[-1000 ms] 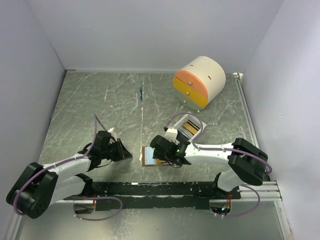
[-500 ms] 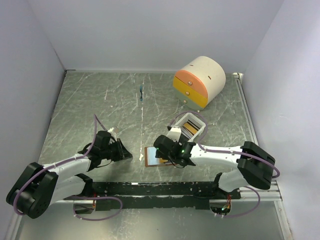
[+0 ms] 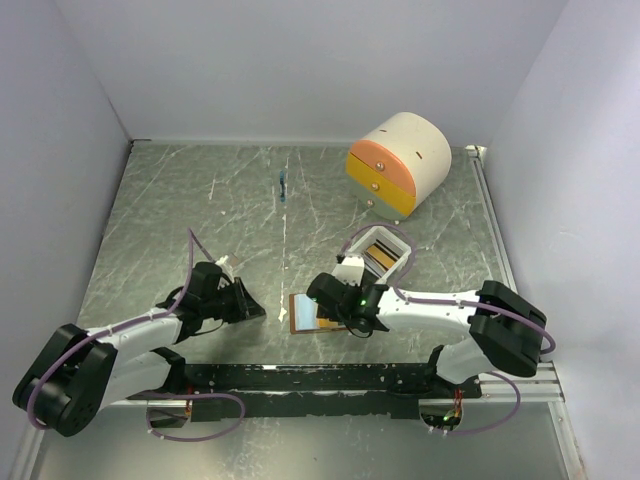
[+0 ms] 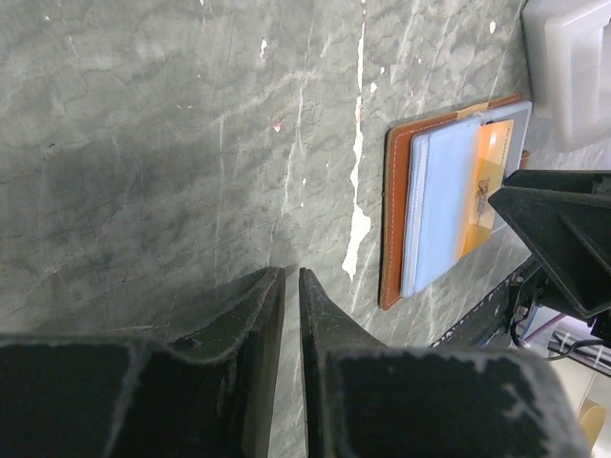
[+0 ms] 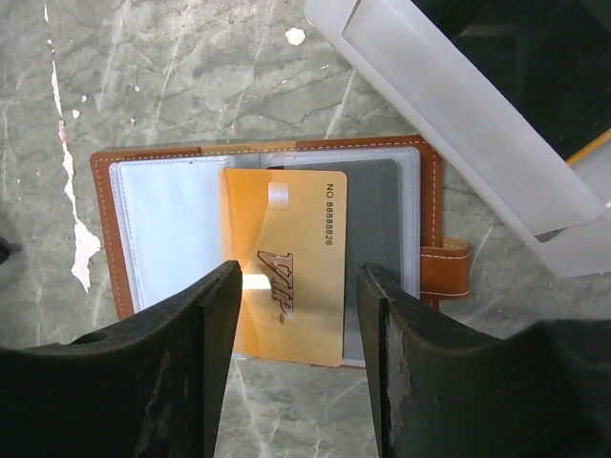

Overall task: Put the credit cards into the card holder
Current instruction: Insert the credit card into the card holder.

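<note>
Card holder (image 5: 267,286), "VIP" legible on right wrist only

Card (image 5: 286,267) on open wallet (image 5: 115,239)

White arm links with black joints, purple cables and black end effectors.

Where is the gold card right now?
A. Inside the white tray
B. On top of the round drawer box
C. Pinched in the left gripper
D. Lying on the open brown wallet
D: the right wrist view shows the gold card lying flat across the open brown wallet, between the spread fingers of the right gripper, which are not touching it.
</note>
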`<action>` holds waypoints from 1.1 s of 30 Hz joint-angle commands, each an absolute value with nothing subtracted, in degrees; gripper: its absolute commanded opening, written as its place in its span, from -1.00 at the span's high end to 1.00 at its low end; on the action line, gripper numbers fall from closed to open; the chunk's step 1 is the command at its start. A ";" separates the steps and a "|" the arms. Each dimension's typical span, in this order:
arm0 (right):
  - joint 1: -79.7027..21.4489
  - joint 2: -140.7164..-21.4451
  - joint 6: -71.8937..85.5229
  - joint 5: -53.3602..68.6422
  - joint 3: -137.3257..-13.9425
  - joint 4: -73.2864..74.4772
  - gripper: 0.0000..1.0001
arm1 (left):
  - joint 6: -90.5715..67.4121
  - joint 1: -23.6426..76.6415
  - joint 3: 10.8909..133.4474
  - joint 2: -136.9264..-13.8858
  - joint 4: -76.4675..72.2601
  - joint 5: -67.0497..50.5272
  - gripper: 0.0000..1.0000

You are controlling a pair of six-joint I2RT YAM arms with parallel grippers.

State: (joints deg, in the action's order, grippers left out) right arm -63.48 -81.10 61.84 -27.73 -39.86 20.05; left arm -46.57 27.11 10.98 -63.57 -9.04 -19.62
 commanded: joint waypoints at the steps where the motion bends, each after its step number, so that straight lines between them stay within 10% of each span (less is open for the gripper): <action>1: -63.60 -81.94 61.50 -28.80 -40.54 19.71 -0.03 | -46.55 27.52 9.32 -64.73 -8.91 -21.02 0.50; 33: -64.56 -88.13 56.09 -13.11 -39.46 -5.26 0.02 | -49.41 32.17 13.35 -64.30 -5.34 -15.94 0.28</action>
State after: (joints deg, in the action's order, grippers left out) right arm -63.72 -86.65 57.30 -17.12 -37.67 -0.43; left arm -49.84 31.77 11.66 -67.85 -13.93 -21.21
